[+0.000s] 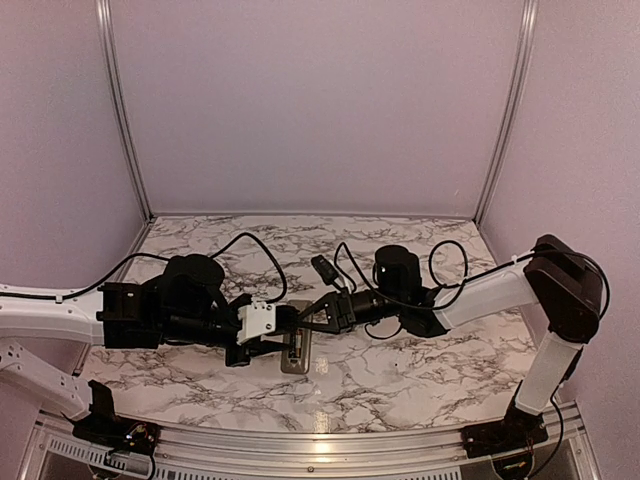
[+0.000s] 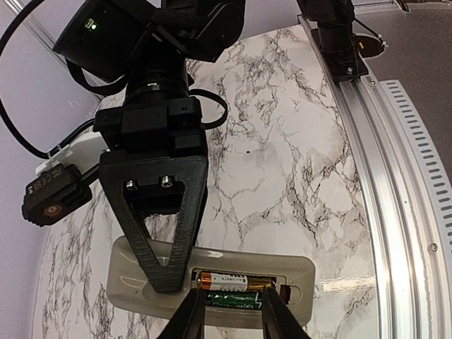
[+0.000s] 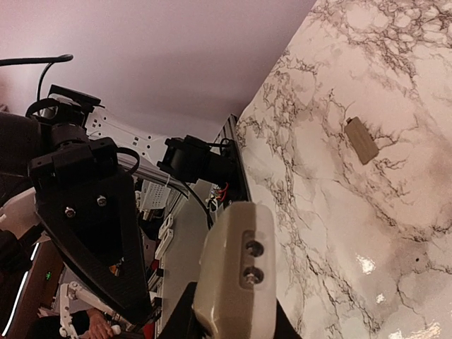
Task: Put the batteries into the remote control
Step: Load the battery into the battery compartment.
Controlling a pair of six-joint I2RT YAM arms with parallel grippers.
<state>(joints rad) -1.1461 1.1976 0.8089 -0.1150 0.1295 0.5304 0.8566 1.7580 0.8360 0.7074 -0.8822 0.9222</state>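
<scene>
The remote control (image 1: 297,357) is held back up above the marble table by my right gripper, and it also shows in the left wrist view (image 2: 300,272). Its open recess holds an orange-and-gold battery (image 2: 233,281) and, nearer me, a green battery (image 2: 233,299). My left gripper (image 2: 233,316) has one finger at each end of the green battery and is shut on it; from above it (image 1: 280,340) is over the remote. One right finger (image 2: 164,265) rests on the remote's back beside the recess. My right gripper (image 1: 305,322) shows its fingers apart in its own view (image 3: 232,319).
A small beige cover plate (image 3: 361,140) lies loose on the table. A black cabled camera sits on the right arm, also in the left wrist view (image 2: 46,201). The left gripper's white block (image 1: 258,320) shows in the right wrist view (image 3: 233,268). A metal rail (image 2: 395,176) edges the table.
</scene>
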